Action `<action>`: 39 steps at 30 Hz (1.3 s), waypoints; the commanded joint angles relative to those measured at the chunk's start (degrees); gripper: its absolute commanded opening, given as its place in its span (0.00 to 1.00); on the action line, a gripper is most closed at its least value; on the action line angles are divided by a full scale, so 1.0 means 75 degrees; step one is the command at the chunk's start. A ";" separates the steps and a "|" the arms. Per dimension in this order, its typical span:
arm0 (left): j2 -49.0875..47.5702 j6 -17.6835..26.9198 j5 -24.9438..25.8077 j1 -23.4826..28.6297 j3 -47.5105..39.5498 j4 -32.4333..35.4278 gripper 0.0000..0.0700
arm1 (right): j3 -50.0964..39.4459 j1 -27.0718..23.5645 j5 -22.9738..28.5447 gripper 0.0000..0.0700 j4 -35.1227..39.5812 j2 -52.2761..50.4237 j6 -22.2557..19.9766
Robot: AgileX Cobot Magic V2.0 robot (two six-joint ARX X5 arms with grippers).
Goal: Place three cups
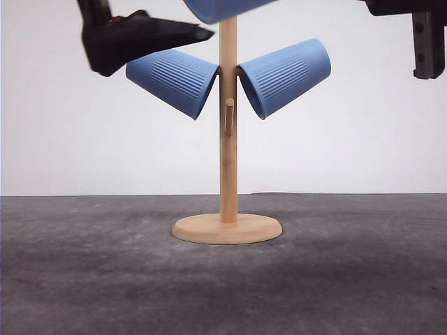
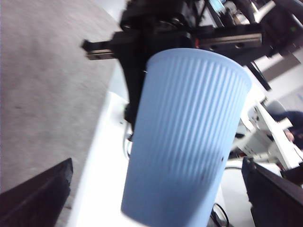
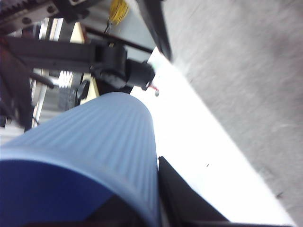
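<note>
Two light-blue ribbed cups hang mouth-inward on a wooden stand (image 1: 228,160), one on the left peg (image 1: 173,80) and one on the right peg (image 1: 285,75). A third cup (image 1: 220,7) is in the air at the stand's top, cut by the frame edge. My right gripper (image 3: 156,208) is shut on this cup (image 3: 94,137) at its rim, one finger (image 3: 189,198) against the outer wall. My left gripper (image 1: 199,31) is open, its fingers (image 2: 38,198) wide apart on either side of the narrow end of the cup (image 2: 189,132), not touching it.
The stand's round base (image 1: 227,229) rests mid-table on the dark grey tabletop (image 1: 84,265). A short bare peg (image 1: 229,115) faces forward below the two hung cups. Part of my right arm (image 1: 427,42) hangs at the upper right. A white wall closes the back.
</note>
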 commanded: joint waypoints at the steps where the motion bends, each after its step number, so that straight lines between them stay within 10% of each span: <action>1: 0.0154 0.0055 0.0055 -0.0256 0.0061 0.0134 1.00 | 0.0160 0.0102 -0.0038 0.00 0.0052 0.0111 0.0061; 24: 0.0784 0.0061 -0.0662 -0.1994 0.0064 0.0656 0.99 | 0.0162 0.1120 -0.0026 0.00 0.0221 0.0114 0.0319; 29: 0.0784 0.0058 -0.0657 -0.1994 0.0064 0.0656 0.74 | 0.0160 0.1117 -0.0028 0.00 0.0222 0.0114 0.0318; 39: 0.0784 0.0052 -0.0458 -0.2003 0.0064 0.0653 0.60 | 0.0162 0.1117 -0.0174 0.00 0.0221 0.0114 0.0311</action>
